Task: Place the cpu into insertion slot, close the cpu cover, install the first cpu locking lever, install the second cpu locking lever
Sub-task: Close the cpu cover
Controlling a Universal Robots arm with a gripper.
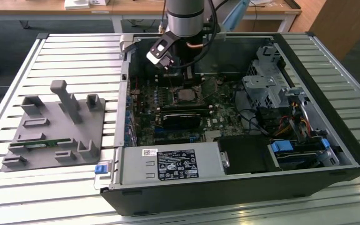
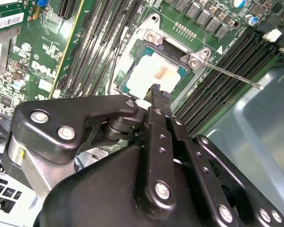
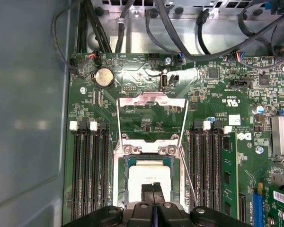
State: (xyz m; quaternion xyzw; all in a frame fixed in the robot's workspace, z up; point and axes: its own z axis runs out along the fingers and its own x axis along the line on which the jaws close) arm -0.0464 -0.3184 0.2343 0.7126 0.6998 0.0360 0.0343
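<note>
First wrist view, item one: cpu (image 3: 149,172), a flat square chip with a pale silver-grey metal top. It lies level inside the insertion slot (image 3: 119,182), a square socket with a silver metal rim set in the green motherboard (image 3: 85,101) between two banks of long black memory slots (image 3: 90,175). It looks seated, so the placing step reads as done.

Item two: cpu cover (image 3: 151,100), a thin silver metal frame with a large square window, swung back on its hinge away from the chip. Bare board shows through the window. Judged to be open so the socket can be loaded from above; not yet closed.

Item three: locking lever (image 3: 188,177), a thin steel rod slanting up beside the socket, unlatched, which frees the cover.

Item four: gripper (image 3: 154,189), black, two-fingered. The fingertips are drawn together with no gap and nothing between them, poised over the chip's near edge in both wrist views. Contact with the chip cannot be told.

Exterior view: the arm reaches down into the open black computer case (image 1: 230,197) on a slatted metal table (image 1: 73,47), directly above the socket.
</note>
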